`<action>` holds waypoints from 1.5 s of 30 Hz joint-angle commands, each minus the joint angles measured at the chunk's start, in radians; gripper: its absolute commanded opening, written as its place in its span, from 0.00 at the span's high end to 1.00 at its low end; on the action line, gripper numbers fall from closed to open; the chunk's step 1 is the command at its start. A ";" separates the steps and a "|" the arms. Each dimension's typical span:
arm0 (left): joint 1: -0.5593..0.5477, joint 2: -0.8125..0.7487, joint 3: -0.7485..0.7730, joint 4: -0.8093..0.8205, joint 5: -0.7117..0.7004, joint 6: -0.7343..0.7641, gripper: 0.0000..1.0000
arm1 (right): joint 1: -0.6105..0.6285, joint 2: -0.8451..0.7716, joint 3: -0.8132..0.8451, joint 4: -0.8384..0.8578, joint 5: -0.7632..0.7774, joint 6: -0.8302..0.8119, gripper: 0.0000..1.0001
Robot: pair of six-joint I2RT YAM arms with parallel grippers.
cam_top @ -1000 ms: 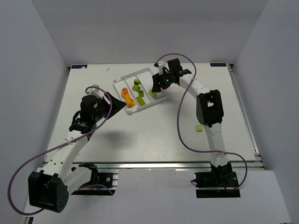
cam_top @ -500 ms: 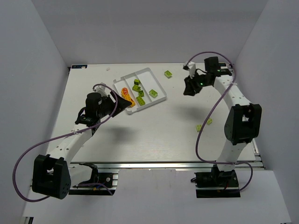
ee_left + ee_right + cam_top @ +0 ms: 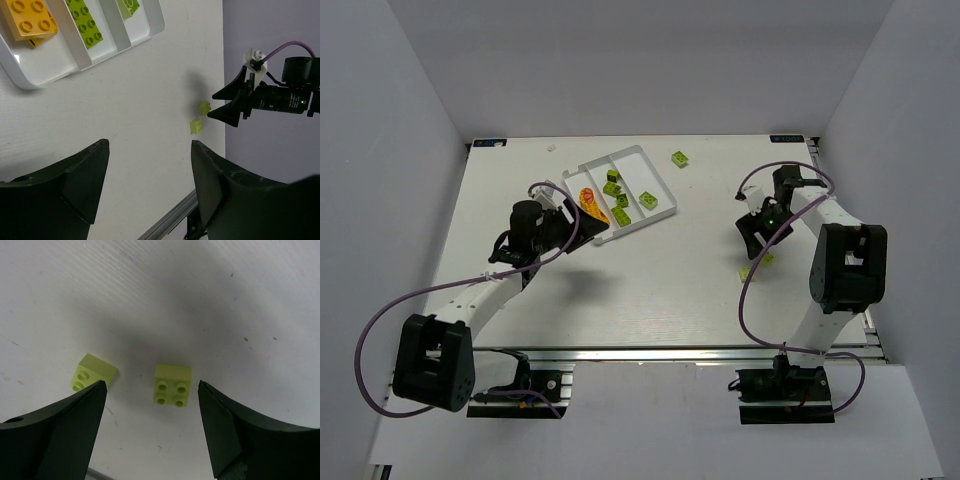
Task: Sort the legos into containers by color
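The white tray [image 3: 658, 180] lies at the back centre with three compartments. An orange-yellow brick [image 3: 588, 200] sits in its left one, lime green bricks [image 3: 612, 186] in the middle one, and one green brick [image 3: 647, 200] in the right one. My right gripper [image 3: 757, 238] is open and hovers over two loose green bricks [image 3: 767, 259]. In the right wrist view one brick [image 3: 173, 385] lies studs-up between the fingertips of the gripper [image 3: 151, 383], the other [image 3: 93, 371] to its left. My left gripper [image 3: 592, 228] is open and empty by the tray's near end; its wrist view [image 3: 150, 145] shows the tray [image 3: 150, 30].
One more green brick [image 3: 679, 158] lies loose on the table beyond the tray's right side. The table's right edge and rail [image 3: 840, 230] run close behind the right arm. White walls enclose the table on three sides.
My right arm has swung from over the tray to the right side of the table and come over the two loose green bricks. My left gripper has edged toward the tray.
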 commanded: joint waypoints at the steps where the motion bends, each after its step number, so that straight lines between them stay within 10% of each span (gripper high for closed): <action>1: -0.007 -0.001 0.009 0.039 0.033 0.007 0.24 | -0.001 -0.012 -0.011 0.049 0.092 -0.016 0.21; 16: -0.007 -0.005 -0.005 0.033 0.024 0.000 0.24 | -0.001 0.057 -0.067 0.072 0.127 -0.042 0.39; 24: -0.007 -0.004 -0.005 0.030 0.027 0.001 0.24 | 0.008 0.025 0.010 0.017 -0.001 -0.081 1.00; 35: -0.007 -0.031 0.019 -0.033 0.016 0.012 0.24 | 0.238 0.290 0.615 0.066 -0.403 0.186 1.00; 45: -0.016 -0.114 0.013 -0.122 -0.037 -0.013 0.24 | 0.382 0.545 0.855 0.337 -0.309 0.444 0.83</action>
